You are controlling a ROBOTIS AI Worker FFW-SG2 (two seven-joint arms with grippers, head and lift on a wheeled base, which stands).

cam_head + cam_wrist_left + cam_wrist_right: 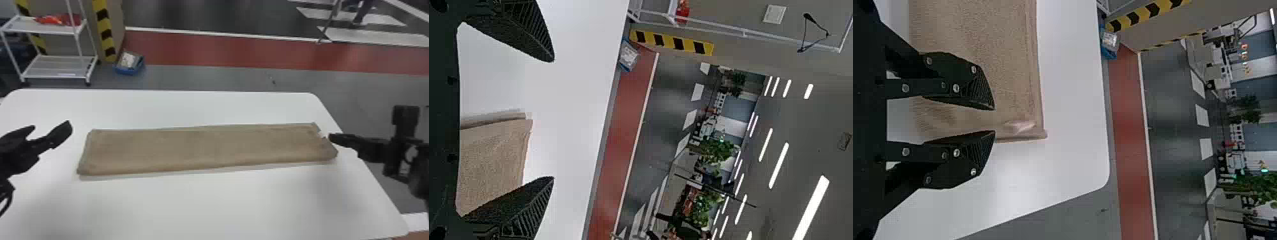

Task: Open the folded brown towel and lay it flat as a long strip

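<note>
Two fingers stand wide apart on the left gripper (51, 125), pinching nothing; from these jaws the brown towel (207, 146) lies off to the robot's right, its left short end near them. The towel rests on the white table (207, 204) as a long strip, its long axis running from the left jaws' side across to the right jaws, the right end slightly farther from the robot. The right gripper (993, 120) is the nearer one: its jaws are parted by a narrow gap, with no cloth visibly gripped, and sit right by the strip's uneven right end; whether they touch it, I cannot tell. The right gripper is still opening, so the next move probably calls for the right jaws to straighten that end, or simply draw off rightward without snagging it.
</note>
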